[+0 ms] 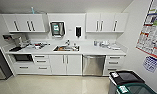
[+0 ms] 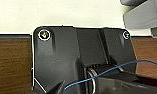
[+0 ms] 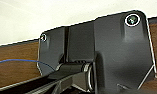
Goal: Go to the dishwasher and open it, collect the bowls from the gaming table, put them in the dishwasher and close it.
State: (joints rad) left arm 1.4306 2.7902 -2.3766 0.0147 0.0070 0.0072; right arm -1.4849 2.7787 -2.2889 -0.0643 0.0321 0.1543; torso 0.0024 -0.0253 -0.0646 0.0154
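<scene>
Fingers cannot be made out on either arm, so whether they are released or clenched I cannot tell. Ahead across the glossy pale floor (image 1: 44,85) stands the under-counter dishwasher with a brushed stainless-steel front (image 1: 93,65), its door closed, below the white surface (image 1: 99,51) and beside the steel sink (image 1: 66,48). The approach step seems in hand; opening it calls for closing in and reaching the bar handle along its top edge.
</scene>
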